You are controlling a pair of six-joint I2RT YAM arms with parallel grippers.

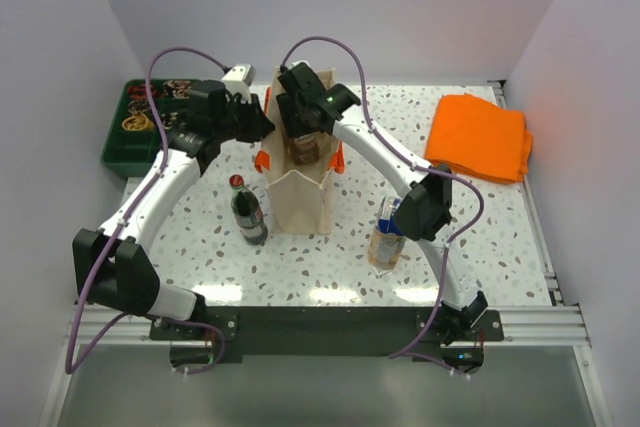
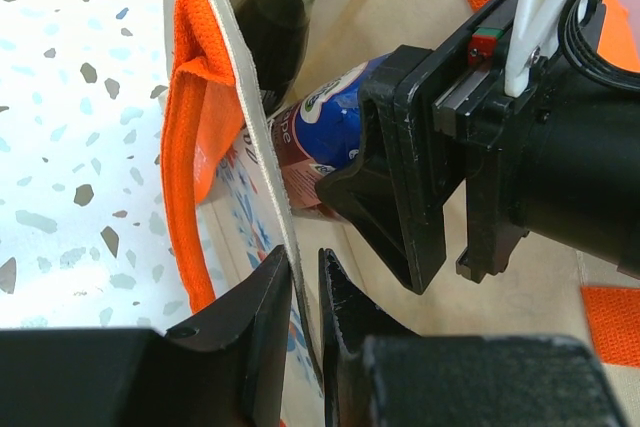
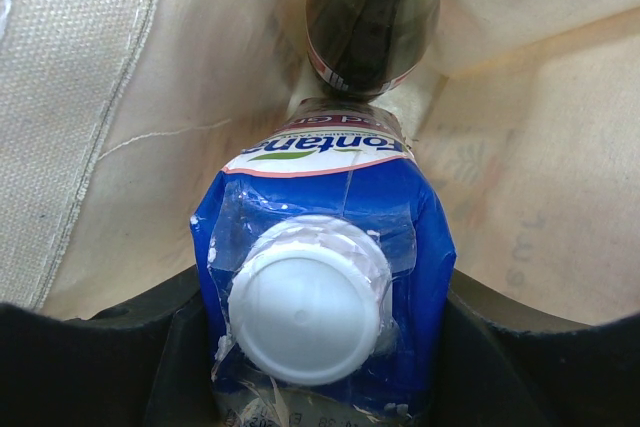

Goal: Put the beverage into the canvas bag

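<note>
While my left claw (image 2: 303,269) is pressed together on the left wall of the bag (image 1: 300,192), pinching the beige cloth beside an orange handle (image 2: 190,162), my right claw (image 3: 325,332) reaches down through the open mouth. It is clamped on a carton (image 3: 325,247), one finger against each side. The carton is inside the bag, below the rim and leaning a little. I cannot tell whether it rests on the bottom.

The carton's top is blue with a round white cap (image 3: 305,312). Past the cap a white band carries the word "Fontana", upside down from my wrist, with a small green mark beside it. Lower down the carton turns dark red with white letters, and I can make out only what looks like "pe".

Just beyond the carton, also in the bag, stands a bottle (image 2: 285,22) of dark drink with a red cap. Its red and white neck label is too blurred to read. The bag's outer wall has red and blue print that I cannot read.

On the table (image 1: 330,267) a second bottle (image 1: 248,212) stands left of the bag and a second carton (image 1: 386,239) stands to its right. Their labels are too small to read. An orange cloth (image 1: 480,137) lies far right and a green tray (image 1: 112,152) far left.
</note>
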